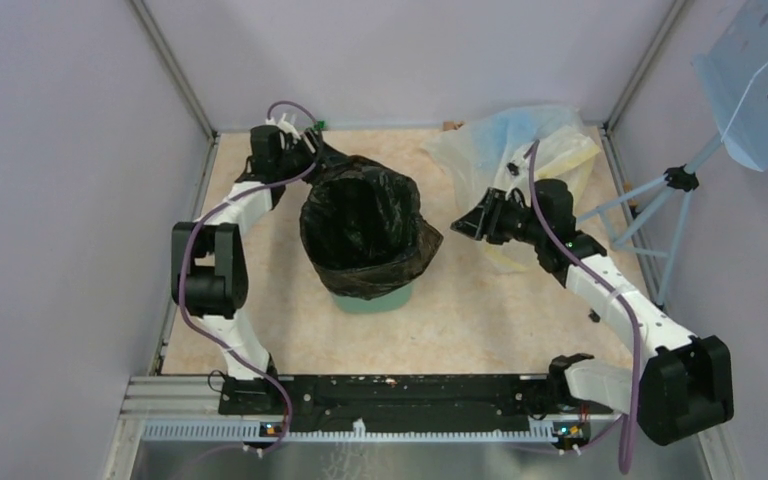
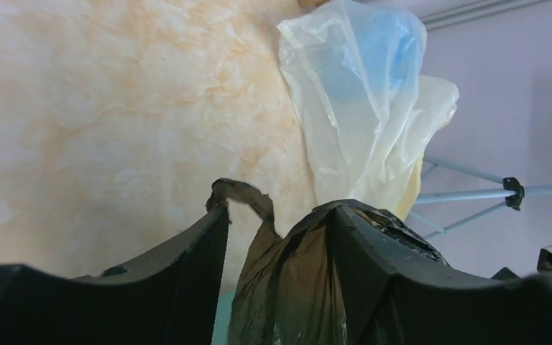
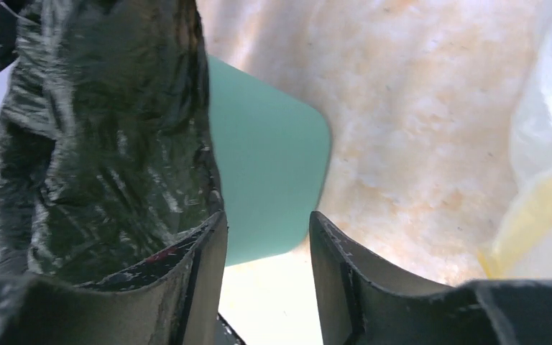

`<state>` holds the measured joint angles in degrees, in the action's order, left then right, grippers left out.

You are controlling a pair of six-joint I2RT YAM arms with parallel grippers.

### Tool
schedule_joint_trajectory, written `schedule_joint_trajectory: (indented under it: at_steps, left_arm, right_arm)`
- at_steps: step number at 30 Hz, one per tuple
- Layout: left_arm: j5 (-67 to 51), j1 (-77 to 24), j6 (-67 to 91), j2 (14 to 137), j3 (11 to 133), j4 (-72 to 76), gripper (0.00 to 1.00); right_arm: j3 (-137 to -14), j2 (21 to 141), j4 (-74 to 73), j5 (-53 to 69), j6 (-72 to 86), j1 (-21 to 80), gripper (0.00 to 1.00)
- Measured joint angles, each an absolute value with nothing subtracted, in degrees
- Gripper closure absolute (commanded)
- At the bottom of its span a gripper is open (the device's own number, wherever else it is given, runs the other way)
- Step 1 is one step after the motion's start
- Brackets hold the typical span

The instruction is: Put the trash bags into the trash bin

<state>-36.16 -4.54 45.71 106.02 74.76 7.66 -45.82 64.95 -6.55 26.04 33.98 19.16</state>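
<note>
Black trash bag point(image 1: 365, 215) lines the mint trash bin point(image 1: 372, 298), its edge draped outside the rim. Your left hand point(image 1: 315, 148) sits at the far-left edge, fingers apart, film slack between. Your right hand point(image 1: 465, 222) is parted and empty just beside the bag's right edge, over bare table point(image 1: 500, 320).

No text, label, brand, number or sign can be read anywhere in the three views.

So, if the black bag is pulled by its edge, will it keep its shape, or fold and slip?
Probably floppy: the black bag is creased all over and hangs loose over the rim of the bin. Likely very light, being thin film, so a pull could lift it off. Its glossy surface may slip in a grip.
</note>
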Motion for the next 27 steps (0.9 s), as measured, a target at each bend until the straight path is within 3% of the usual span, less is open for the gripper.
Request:
schedule_joint_trajectory:
  at_steps: [15,17,22,27]
  left_arm:
    - [-30.4,3.2,38.4,75.9,61.2,-7.0,0.09]
    - [-29.5,4.3,37.8,72.8,59.2,-9.1,0.08]
    - [-29.1,4.5,36.9,66.7,55.0,-13.6,0.08]
    - [-29.2,4.6,36.8,61.1,51.8,-16.2,0.1]
  right_arm:
    - [-47.4,75.9,9.3,41.9,45.1,18.7,0.44]
    - [-46.1,76.0,11.6,43.1,46.6,19.0,0.53]
    - [-41.3,76.5,16.8,45.6,50.3,20.4,0.99]
    - [-38.9,78.8,20.1,46.7,52.8,21.8,1.0]
